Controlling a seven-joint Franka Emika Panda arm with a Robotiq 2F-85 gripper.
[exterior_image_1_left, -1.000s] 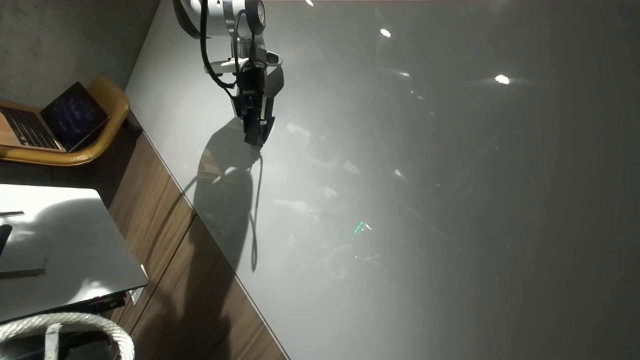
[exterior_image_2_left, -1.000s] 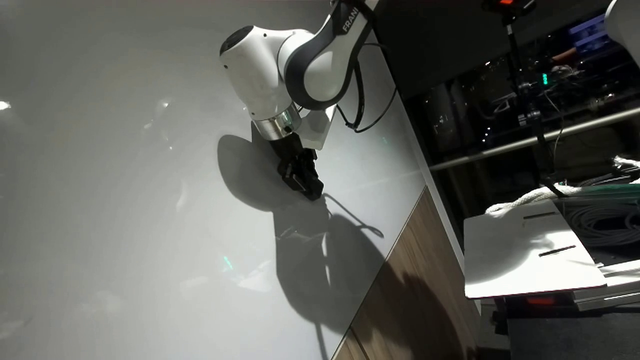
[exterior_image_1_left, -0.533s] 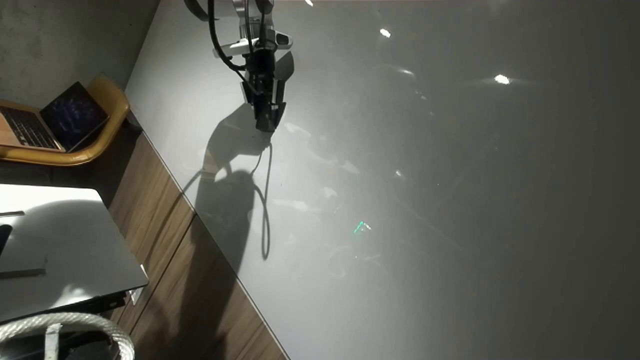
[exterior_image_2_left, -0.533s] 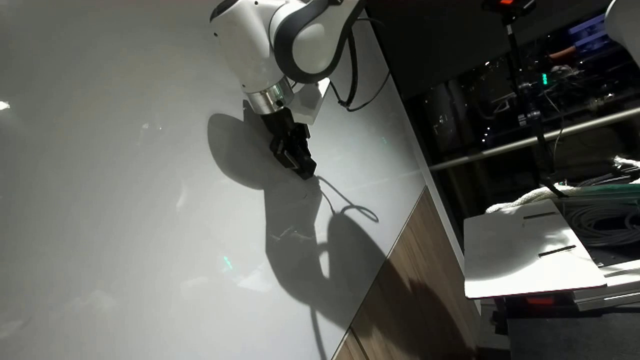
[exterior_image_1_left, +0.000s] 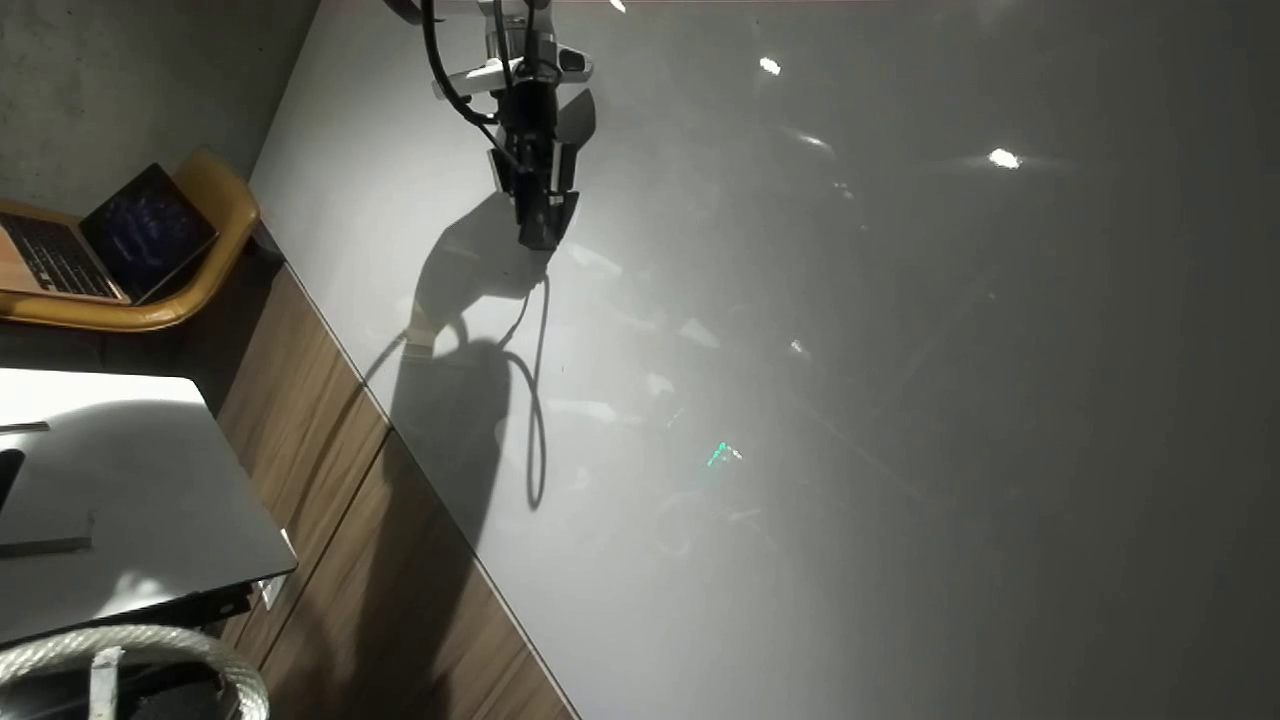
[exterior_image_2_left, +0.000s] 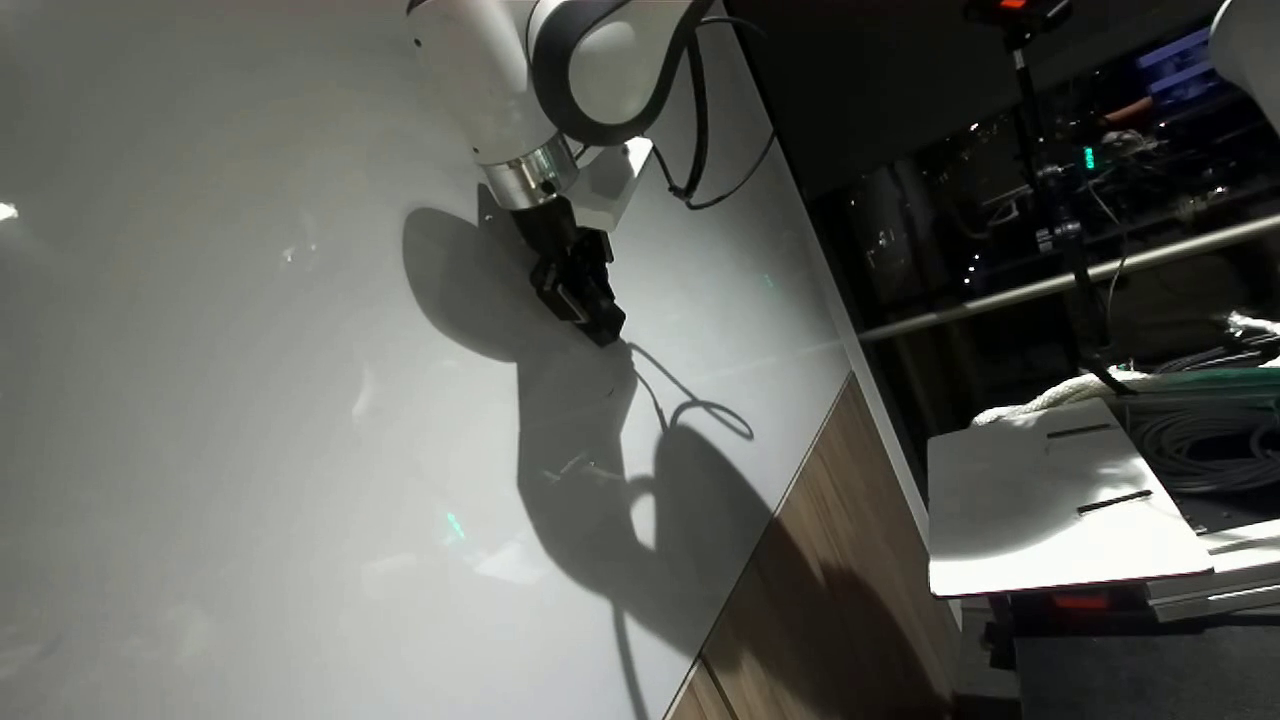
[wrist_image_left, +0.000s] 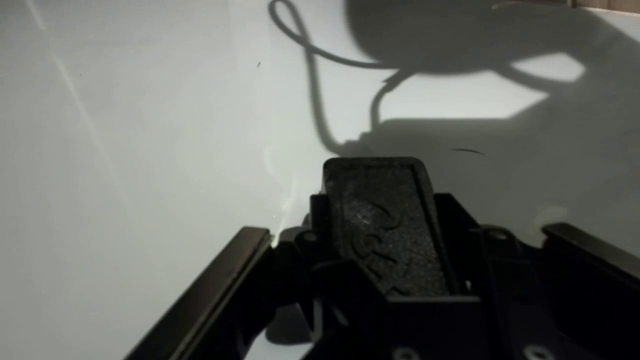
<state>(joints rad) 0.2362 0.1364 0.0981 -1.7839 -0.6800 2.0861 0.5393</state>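
Note:
A dark, rough block (wrist_image_left: 382, 230) with raised markings on its face sits between the fingers of my gripper (wrist_image_left: 384, 212) in the wrist view. One finger (wrist_image_left: 320, 212) presses against each side of it, so the jaws are shut on the block. In both exterior views the black gripper (exterior_image_1_left: 546, 222) points downward in the picture, over a glossy pale surface (exterior_image_2_left: 300, 420); whether the block touches that surface I cannot tell. A thin dark stroke (wrist_image_left: 467, 150) and a tiny dark mark (wrist_image_left: 258, 64) lie on the surface beyond the block.
The surface ends at wood panelling (exterior_image_1_left: 330, 440). Beside it stand a white-topped stand (exterior_image_2_left: 1060, 520) and a tan chair (exterior_image_1_left: 225, 215) bearing an open laptop (exterior_image_1_left: 150, 235). A pale rope-like loop (exterior_image_1_left: 200, 645) lies at the corner. The arm's shadow (exterior_image_2_left: 590, 480) falls across the surface.
My gripper has moved up in both exterior views, with its shadow shifting too, and the move has slowed in the last half second. The jaws look unchanged.

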